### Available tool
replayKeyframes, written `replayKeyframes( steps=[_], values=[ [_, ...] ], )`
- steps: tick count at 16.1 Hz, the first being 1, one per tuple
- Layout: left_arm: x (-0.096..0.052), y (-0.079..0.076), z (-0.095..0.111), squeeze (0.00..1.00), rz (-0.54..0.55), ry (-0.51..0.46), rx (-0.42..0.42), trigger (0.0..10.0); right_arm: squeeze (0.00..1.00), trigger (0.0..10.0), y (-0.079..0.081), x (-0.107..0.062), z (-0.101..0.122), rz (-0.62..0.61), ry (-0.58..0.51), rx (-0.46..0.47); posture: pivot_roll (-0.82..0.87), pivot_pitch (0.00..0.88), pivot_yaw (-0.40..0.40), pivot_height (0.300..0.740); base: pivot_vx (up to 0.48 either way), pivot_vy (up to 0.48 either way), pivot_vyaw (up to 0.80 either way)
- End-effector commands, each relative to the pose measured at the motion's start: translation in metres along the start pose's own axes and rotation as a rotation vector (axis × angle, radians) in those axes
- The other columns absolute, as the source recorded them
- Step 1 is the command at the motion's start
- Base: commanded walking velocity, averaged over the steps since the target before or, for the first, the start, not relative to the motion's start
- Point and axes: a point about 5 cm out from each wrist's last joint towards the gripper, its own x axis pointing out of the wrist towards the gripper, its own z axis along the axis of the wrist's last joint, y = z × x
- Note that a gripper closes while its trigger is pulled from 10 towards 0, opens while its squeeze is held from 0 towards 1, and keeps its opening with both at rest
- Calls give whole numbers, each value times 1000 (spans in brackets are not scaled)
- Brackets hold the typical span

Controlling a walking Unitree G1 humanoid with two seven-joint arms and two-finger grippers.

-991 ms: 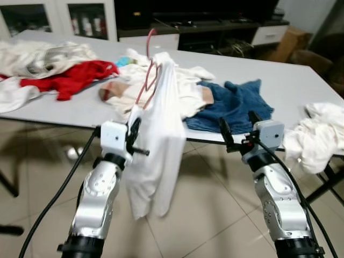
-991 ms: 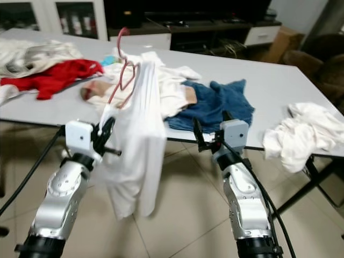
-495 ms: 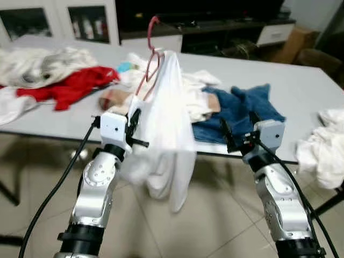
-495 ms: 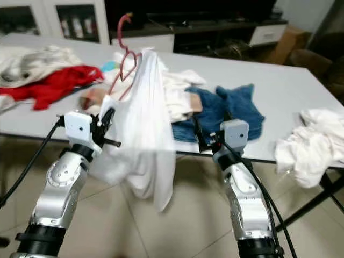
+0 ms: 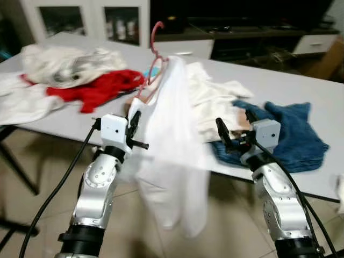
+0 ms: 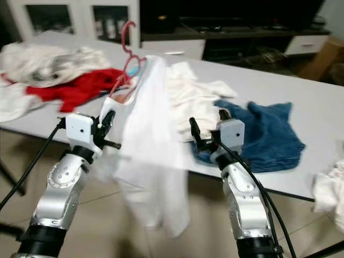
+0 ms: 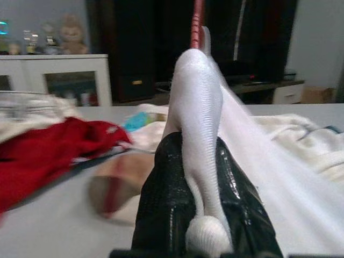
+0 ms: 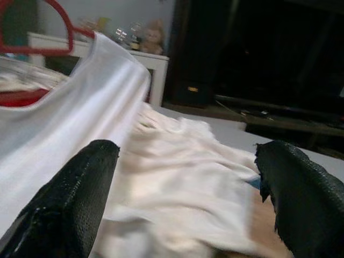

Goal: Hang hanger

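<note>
A pink hanger (image 5: 155, 51) carries a white garment (image 5: 174, 156) that hangs down in front of the table edge. My left gripper (image 5: 133, 124) is shut on the hanger's shoulder through the white cloth; in the left wrist view the black fingers (image 7: 166, 199) pinch the cloth-covered arm (image 7: 198, 107) with the pink hook (image 7: 197, 21) above. My right gripper (image 5: 234, 129) is open and holds nothing, to the right of the garment well above table height. Its two fingers (image 8: 64, 204) stand wide apart, with the garment (image 8: 70, 113) and hanger hook (image 8: 59, 27) beyond them.
The white table (image 5: 301, 86) holds a red garment (image 5: 99, 88), white clothes (image 5: 59, 62), a cream pile (image 5: 217, 99) and a blue towel (image 5: 293, 131). White cabinets (image 5: 80, 16) and a dark TV unit (image 5: 242, 29) stand behind. Tiled floor (image 5: 32, 161) lies below.
The whole view has shifted, so the camera has turned left. The garment's lower part has swung to the right. Both grippers hold their states.
</note>
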Motion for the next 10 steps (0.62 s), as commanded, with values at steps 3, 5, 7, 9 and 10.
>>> replayKeyframes(
  steps=[3,5,7,9,10],
  values=[
    [5,-8,9,0,-27,-47,-2,10000,0,10000,-8,-1,2,-28,2,-4,-12,0,-75,740,361,0,0],
    [5,-8,9,0,-27,-47,-1,10000,0,10000,-7,-1,2,-28,1,-2,-13,0,-74,740,364,0,0],
    [5,-8,9,0,-27,-47,-1,10000,0,10000,-7,-2,2,-29,1,0,-14,0,-72,740,362,0,0],
    [5,-8,9,0,-28,-47,0,10000,0,10000,-7,-2,2,-30,2,1,-14,0,-71,740,364,0,0],
    [5,-9,9,0,-29,-48,0,10000,0,10000,-7,-2,2,-30,3,2,-14,0,-71,740,368,0,0]
  ],
)
